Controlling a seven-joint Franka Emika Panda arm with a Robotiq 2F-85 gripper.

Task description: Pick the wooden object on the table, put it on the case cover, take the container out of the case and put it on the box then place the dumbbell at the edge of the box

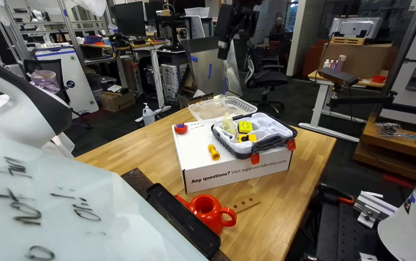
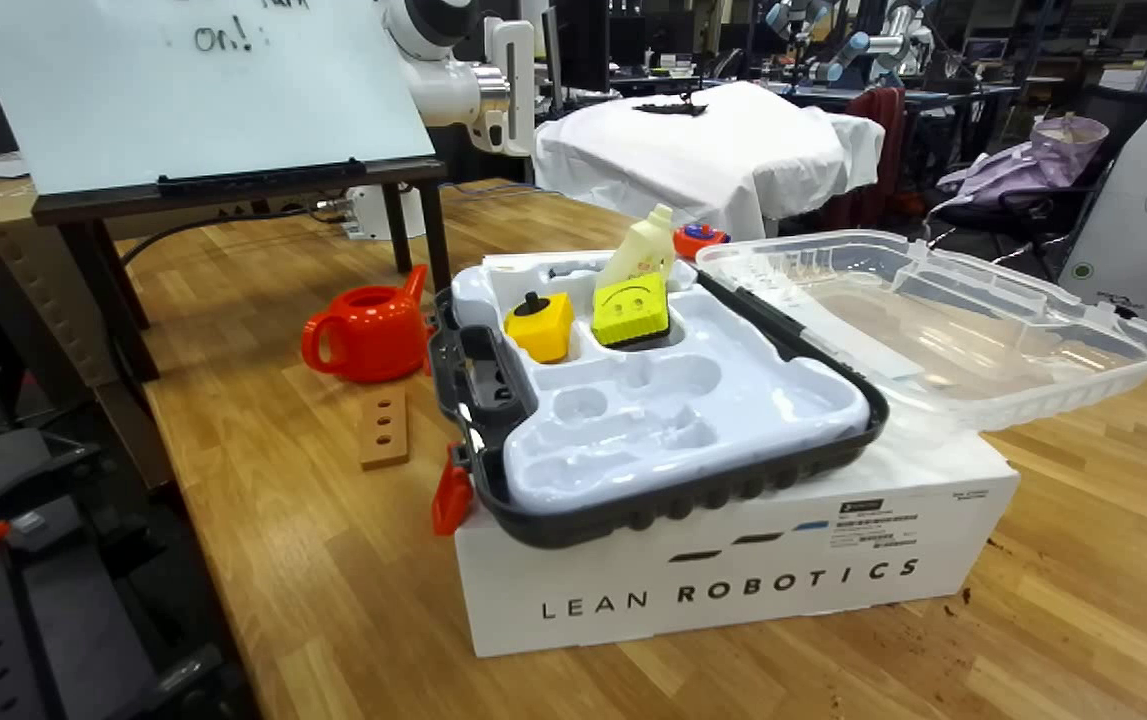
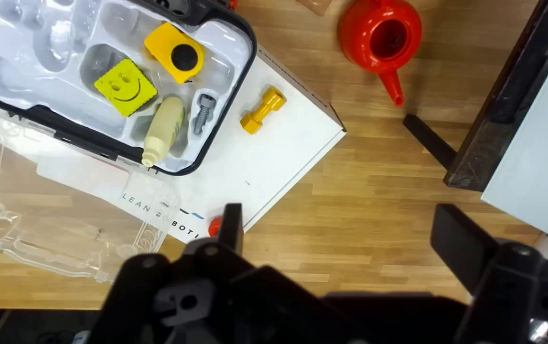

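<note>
Flat brown wooden strip with three holes [image 2: 385, 431]: lying on the wooden tabletop [image 2: 313, 560], just beside the glossy red spouted pot [image 2: 373, 340]; light, stiff and hard to damage, I'd judge.
Where I'd hold it: across the narrow width near the middle; it looks thin, so the fingertips must come down close to the wood, and I'd worry about scraping.
Black two-fingered gripper [image 3: 339, 215]: fingers wide apart with nothing between them, well above the tabletop.
Clear plastic lid [image 2: 993, 320]: hinged open from the dark-shelled case with a pale moulded tray [image 2: 783, 420]; probably slick and springy, so I'd lower the strip flat and gently.
Small pale yellow bottle: in a tray compartment, cap upward; my likeliest container, presumably hollow and light, to be pinched softly by its sides.
Yellow dumbbell-shaped piece [image 3: 263, 110]: on the large white cardboard box [image 3: 264, 167], beside the case; looks rigid; its slim waist suits a grip.
</note>
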